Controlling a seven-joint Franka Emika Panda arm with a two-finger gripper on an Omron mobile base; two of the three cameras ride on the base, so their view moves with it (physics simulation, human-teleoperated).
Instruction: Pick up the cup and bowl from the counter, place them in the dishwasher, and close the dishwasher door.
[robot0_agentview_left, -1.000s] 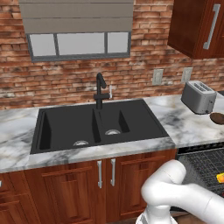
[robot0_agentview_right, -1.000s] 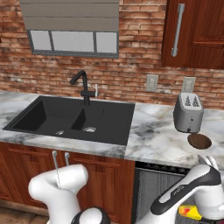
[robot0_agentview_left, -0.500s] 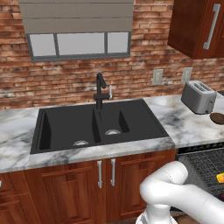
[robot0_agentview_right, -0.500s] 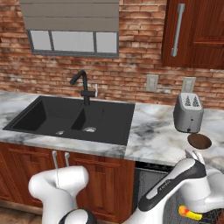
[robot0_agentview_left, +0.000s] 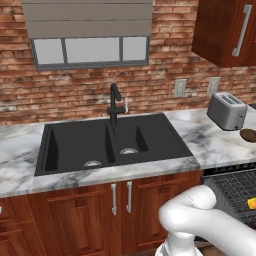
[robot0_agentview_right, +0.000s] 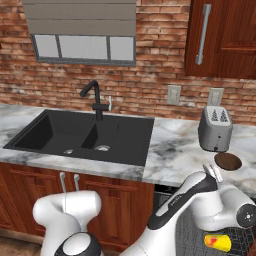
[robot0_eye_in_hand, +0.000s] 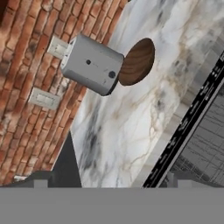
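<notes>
The dark brown bowl (robot0_agentview_right: 228, 160) (robot0_eye_in_hand: 136, 61) (robot0_agentview_left: 248, 134) sits on the marble counter (robot0_agentview_right: 175, 150) (robot0_eye_in_hand: 131, 109), right in front of the silver toaster (robot0_agentview_right: 215, 129). The yellow-orange cup (robot0_agentview_right: 217, 243) (robot0_agentview_left: 251, 203) lies in the wire rack (robot0_agentview_left: 232, 187) of the open dishwasher (robot0_eye_in_hand: 205, 144). My gripper (robot0_agentview_right: 215, 173) (robot0_eye_in_hand: 112, 183) hangs over the counter's front edge, just short of the bowl. It is open, with nothing between its fingertips (robot0_eye_in_hand: 40, 183). The dishwasher door is open.
A black double sink (robot0_agentview_left: 112, 142) with a black faucet (robot0_agentview_left: 115, 102) lies to the left. Red-brown cabinets (robot0_agentview_left: 120, 205) run under the counter and a wall cabinet (robot0_agentview_right: 225, 35) hangs above the toaster. A brick wall with outlets (robot0_eye_in_hand: 43, 98) closes the back.
My arm has lifted from over the rack, and the hand has moved up and a little left to the counter edge near the bowl. Cup and bowl stayed put.
</notes>
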